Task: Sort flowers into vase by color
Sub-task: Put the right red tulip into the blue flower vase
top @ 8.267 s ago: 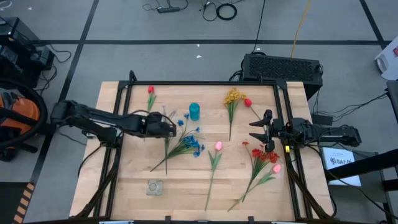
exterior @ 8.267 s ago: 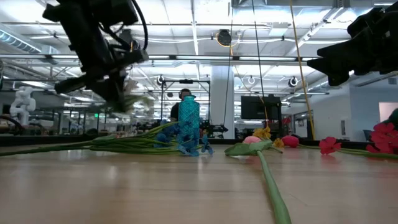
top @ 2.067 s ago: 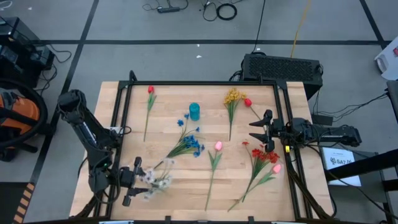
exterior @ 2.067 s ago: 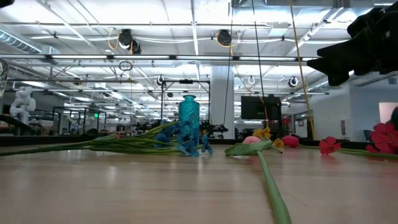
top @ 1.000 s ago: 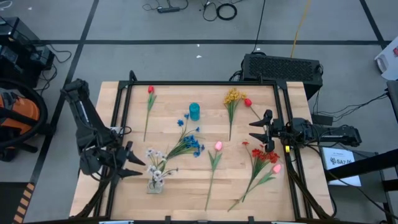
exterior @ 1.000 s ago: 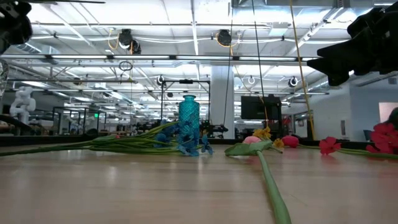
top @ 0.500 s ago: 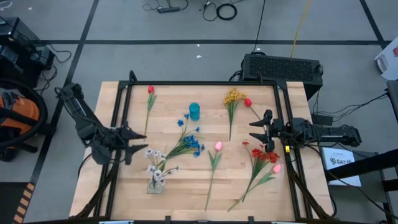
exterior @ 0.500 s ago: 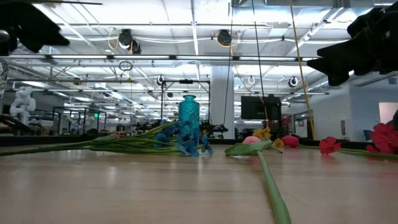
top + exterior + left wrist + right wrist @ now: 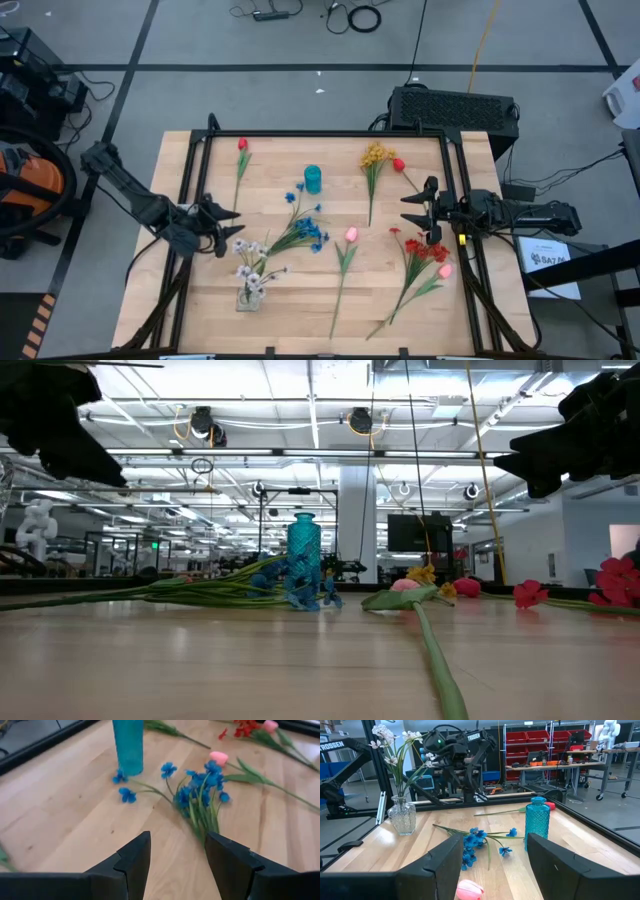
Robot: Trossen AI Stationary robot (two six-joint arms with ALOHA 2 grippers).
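Hovering above desk (image 9: 300,300), left jaws (image 9: 222,228) spread, empty. Blue spray (image 9: 202,790) just ahead on desk, teal vase (image 9: 128,745) beyond it. White flowers (image 9: 248,262) in clear glass vase (image 9: 249,299) just beside left jaws. Right jaws (image 9: 418,209) spread, empty, at desk's far edge; red spray (image 9: 426,250) and pink tulip (image 9: 351,235) near them. Yellow spray (image 9: 375,155), red tulip (image 9: 242,145) farther off.

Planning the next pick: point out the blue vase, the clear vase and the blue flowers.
blue vase (image 9: 313,179), high view, its top.
clear vase (image 9: 402,817), right wrist view, its glass belly.
blue flowers (image 9: 201,787), left wrist view, the clustered heads.
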